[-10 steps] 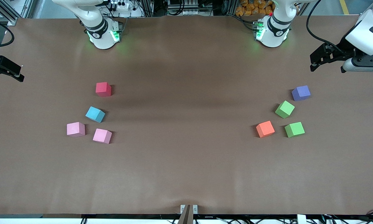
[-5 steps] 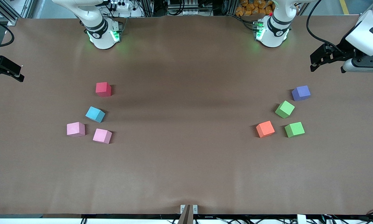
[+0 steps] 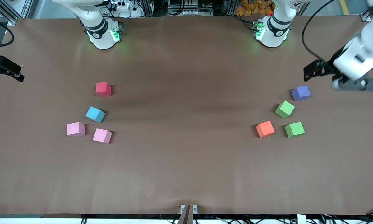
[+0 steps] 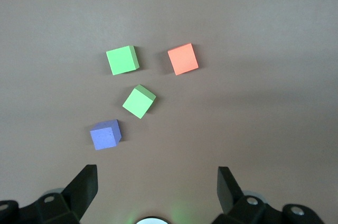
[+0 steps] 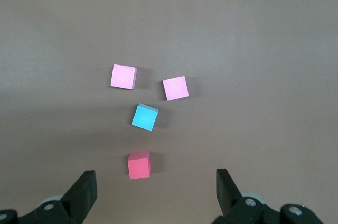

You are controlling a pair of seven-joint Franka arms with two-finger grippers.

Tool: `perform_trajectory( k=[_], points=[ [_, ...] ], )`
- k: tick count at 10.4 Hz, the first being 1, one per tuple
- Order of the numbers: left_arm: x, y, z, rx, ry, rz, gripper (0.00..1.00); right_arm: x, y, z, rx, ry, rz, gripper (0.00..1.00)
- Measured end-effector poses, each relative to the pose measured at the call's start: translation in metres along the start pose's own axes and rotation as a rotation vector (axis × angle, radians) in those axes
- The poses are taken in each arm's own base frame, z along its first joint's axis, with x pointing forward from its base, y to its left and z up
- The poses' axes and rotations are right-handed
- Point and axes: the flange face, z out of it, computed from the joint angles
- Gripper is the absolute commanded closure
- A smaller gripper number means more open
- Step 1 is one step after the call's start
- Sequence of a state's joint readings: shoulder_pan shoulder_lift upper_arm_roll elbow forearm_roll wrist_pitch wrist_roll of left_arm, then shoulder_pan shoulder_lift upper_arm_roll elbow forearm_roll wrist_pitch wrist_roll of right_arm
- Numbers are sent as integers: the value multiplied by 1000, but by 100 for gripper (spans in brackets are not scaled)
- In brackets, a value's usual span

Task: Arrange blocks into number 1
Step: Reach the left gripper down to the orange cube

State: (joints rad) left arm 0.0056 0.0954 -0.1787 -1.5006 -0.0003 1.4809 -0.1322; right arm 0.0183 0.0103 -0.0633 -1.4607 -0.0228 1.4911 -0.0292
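Toward the right arm's end of the table lie a red block (image 3: 103, 89) (image 5: 139, 165), a light blue block (image 3: 95, 114) (image 5: 144, 117) and two pink blocks (image 3: 75, 129) (image 3: 102, 135). Toward the left arm's end lie an orange block (image 3: 265, 128) (image 4: 182, 58) and two green blocks (image 3: 284, 109) (image 3: 294, 129). All lie apart from each other. My left gripper (image 3: 311, 72) (image 4: 157, 175) hangs open and empty over bare table, close to the purple cube. My right gripper (image 3: 6, 72) (image 5: 156, 177) waits open and empty over the table's edge at its own end.
A purple cube (image 3: 301, 93) (image 4: 105, 134) lies beside the green blocks, farther from the front camera than they are. A small metal bracket (image 3: 189, 209) sits at the table's front edge. Brown tabletop (image 3: 186, 124) stretches between the two groups of blocks.
My left arm has swung in over the table toward the purple cube. The right arm and all the blocks have stayed where they were.
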Motion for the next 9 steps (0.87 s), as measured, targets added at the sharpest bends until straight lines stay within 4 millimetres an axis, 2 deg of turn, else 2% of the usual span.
perform_trajectory(
  k=[3, 7, 9],
  points=[
    [30, 1, 65, -9, -5, -18, 0, 0, 0, 0, 0, 0, 0, 0],
    [74, 2, 194, -23, -110, -69, 0, 1, 0, 1, 0, -1, 0, 0],
    [89, 2, 235, -31, -131, -94, 0, 2, 0, 2, 1, -3, 0, 0]
  ],
)
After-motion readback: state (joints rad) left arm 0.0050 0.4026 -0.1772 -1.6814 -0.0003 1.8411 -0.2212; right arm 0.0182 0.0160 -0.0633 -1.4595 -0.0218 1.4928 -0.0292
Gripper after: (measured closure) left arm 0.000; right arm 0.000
